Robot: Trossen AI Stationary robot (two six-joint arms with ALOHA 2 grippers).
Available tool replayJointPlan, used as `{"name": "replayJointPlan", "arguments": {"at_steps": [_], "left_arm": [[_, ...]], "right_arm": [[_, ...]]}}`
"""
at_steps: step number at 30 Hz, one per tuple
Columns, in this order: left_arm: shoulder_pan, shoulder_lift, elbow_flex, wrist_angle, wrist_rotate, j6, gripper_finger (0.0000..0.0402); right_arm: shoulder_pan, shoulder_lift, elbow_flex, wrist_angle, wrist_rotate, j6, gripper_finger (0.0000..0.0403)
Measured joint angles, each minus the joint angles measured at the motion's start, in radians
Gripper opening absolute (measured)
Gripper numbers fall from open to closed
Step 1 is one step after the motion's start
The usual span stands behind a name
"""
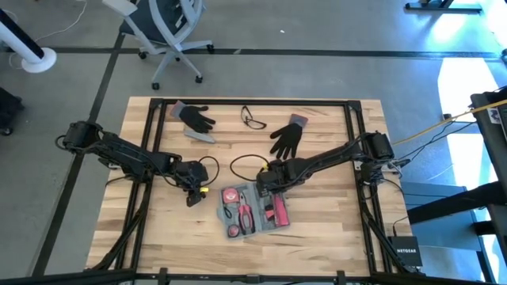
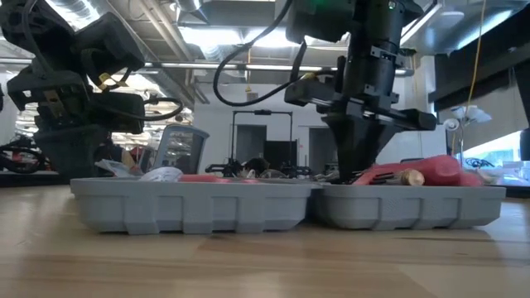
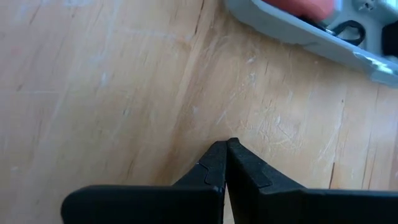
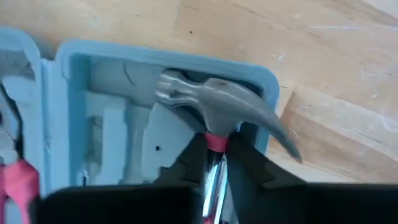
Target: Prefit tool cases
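The blue-grey tool case (image 1: 252, 210) lies open on the wooden table, both halves side by side (image 2: 190, 207). A hammer with a steel head (image 4: 211, 102) and a red handle (image 1: 279, 210) lies along the case's right half, head at the far end. My right gripper (image 1: 266, 184) stands over that far end, shut on the hammer. My left gripper (image 1: 192, 194) is shut with nothing in it, above bare wood left of the case (image 3: 225, 149). My right gripper pinches the hammer's chrome shaft (image 4: 215, 146) between its two fingers (image 4: 186, 163), just below the head at the pink band. The fingers come from above, pointing down, and lie across the shaft. The hammer lies about level in the case's right half (image 2: 414, 174).
The case's left half holds a red tape measure (image 1: 229, 194) and pliers (image 1: 245, 214). Farther back lie two black gloves (image 1: 196, 117) (image 1: 287, 138), safety glasses (image 1: 253, 119), a small grey bar (image 1: 200, 134) and a cable loop (image 1: 245, 165).
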Motion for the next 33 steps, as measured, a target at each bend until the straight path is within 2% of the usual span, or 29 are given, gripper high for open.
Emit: {"name": "replayJointPlan", "arguments": {"at_steps": [2, 7, 11, 15, 23, 29, 33], "left_arm": [[0.0, 0.0, 0.0, 0.0, 0.0, 0.001, 0.0], [0.0, 0.0, 0.0, 0.001, -0.001, 0.009, 0.0], [0.0, 0.0, 0.0, 0.001, -0.002, 0.013, 0.0], [0.0, 0.0, 0.0, 0.001, -0.003, 0.018, 0.0], [0.0, 0.0, 0.0, 0.001, -0.005, 0.037, 0.0], [0.0, 0.0, 0.0, 0.001, -0.005, 0.055, 0.0], [0.0, 0.0, 0.0, -0.001, -0.004, 0.062, 0.0]], "right_arm": [[0.0, -0.001, 0.001, 0.001, 0.004, -0.001, 0.0013], [0.0, 0.0, 0.0, -0.004, 0.002, -0.002, 0.005], [0.0, -0.003, 0.002, -0.008, -0.015, -0.003, 0.0013], [0.0, -0.002, 0.05, -0.052, -0.035, -0.026, 0.001], [0.0, -0.004, 0.225, -0.343, 0.006, -0.183, 0.0002], [0.001, -0.05, 0.223, -0.509, 0.002, -0.205, 0.0001], [0.001, -0.076, 0.222, -0.414, 0.002, -0.2, 0.0001]]}}
